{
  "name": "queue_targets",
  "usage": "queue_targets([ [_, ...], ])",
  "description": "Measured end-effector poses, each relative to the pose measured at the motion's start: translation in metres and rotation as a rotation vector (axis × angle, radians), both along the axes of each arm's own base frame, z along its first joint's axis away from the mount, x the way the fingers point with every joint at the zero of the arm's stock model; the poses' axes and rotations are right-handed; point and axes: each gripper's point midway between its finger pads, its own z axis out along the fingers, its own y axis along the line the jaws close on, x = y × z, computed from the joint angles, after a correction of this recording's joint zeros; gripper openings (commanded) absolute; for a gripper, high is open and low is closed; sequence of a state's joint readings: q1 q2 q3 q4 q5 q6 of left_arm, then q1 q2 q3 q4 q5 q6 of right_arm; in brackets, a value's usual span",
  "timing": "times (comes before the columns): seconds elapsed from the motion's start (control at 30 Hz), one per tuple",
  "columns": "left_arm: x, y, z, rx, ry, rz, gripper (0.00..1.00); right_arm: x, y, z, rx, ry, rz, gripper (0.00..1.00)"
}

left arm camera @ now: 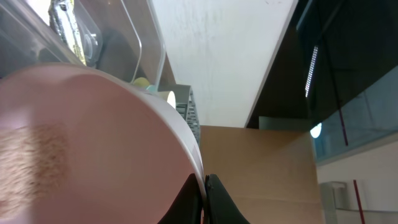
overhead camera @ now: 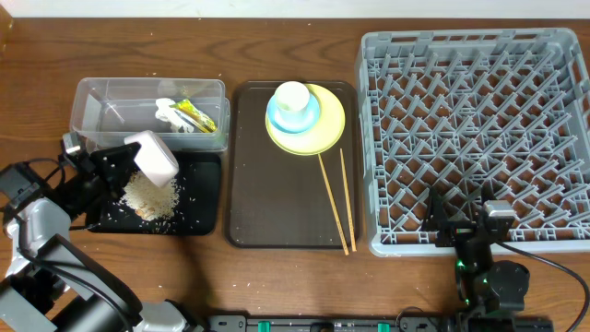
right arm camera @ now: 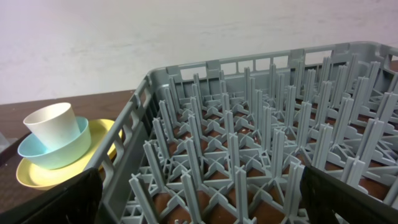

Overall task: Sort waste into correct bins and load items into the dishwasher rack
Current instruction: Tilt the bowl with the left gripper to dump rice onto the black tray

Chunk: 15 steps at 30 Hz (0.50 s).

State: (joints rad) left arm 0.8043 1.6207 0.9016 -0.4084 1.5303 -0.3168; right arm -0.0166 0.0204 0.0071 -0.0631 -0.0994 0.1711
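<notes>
At left, the left gripper [overhead camera: 124, 159] clamps the tilted bowl [overhead camera: 155, 157] over rice [overhead camera: 152, 195] on the black tray [overhead camera: 198, 198]; tissue [overhead camera: 168, 112] and wrapper [overhead camera: 194, 115] are binned, rack [overhead camera: 479, 138] empty, right gripper [overhead camera: 461, 221] wide apart, holding nothing.

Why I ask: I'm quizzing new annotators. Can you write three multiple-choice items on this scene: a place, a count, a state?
1. Where is the small white cup?
A. in the clear plastic tub
B. in the light blue dish on the round yellow plate
C. on the table

2. How many thin wooden chopsticks lie on the dark brown serving tray?
A. two
B. one
C. four

3. How is the white bowl?
A. upright on the table
B. upside down on the brown tray
C. tipped, gripped by the left hand, over the glossy black tray

Key: 1 B, it nests in the dish on the plate; 2 A, two sticks lie side by side; 3 C, rice-like crumbs lie below it.
</notes>
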Motion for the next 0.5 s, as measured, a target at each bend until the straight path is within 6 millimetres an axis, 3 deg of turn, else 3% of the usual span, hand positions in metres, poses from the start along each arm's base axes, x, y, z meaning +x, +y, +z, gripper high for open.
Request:
queue_targets([
  [0.5,-0.0057,-0.0060,-0.0008,-0.087,0.064,-0.002,0.06,0.0000,0.0000,0.0000,0.000,0.000,0.000,0.99],
])
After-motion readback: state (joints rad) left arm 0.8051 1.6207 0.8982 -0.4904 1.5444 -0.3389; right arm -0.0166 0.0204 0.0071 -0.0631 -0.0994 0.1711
